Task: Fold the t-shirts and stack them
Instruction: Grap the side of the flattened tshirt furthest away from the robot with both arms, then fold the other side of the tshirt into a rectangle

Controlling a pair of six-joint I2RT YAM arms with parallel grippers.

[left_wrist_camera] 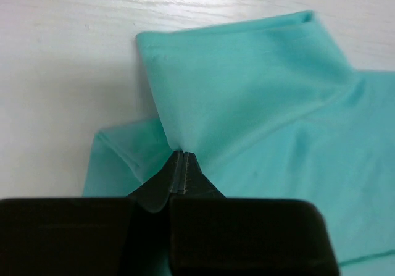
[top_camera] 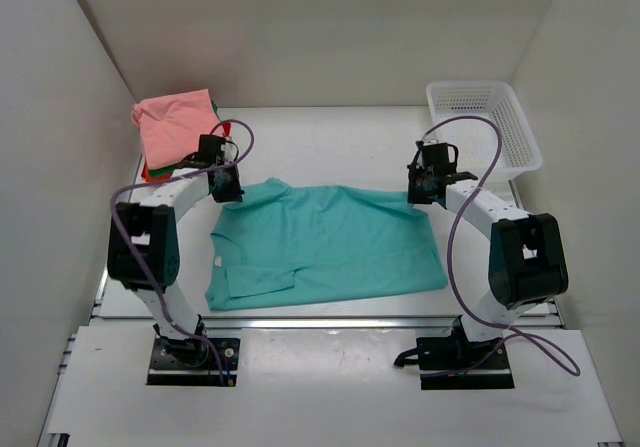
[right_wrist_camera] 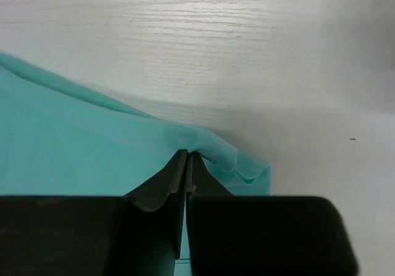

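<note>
A teal t-shirt (top_camera: 325, 247) lies spread across the middle of the table. My left gripper (top_camera: 229, 191) is shut on its far left corner, pinching a raised fold of teal cloth (left_wrist_camera: 247, 84). My right gripper (top_camera: 421, 193) is shut on its far right corner, where the teal cloth (right_wrist_camera: 74, 152) bunches at the tips. A folded salmon-pink t-shirt (top_camera: 175, 122) tops a stack at the far left, with green and red-orange edges (top_camera: 150, 173) showing beneath it.
A white plastic mesh basket (top_camera: 485, 127) stands at the far right corner. White walls close in the table on three sides. The arm bases sit at the near edge.
</note>
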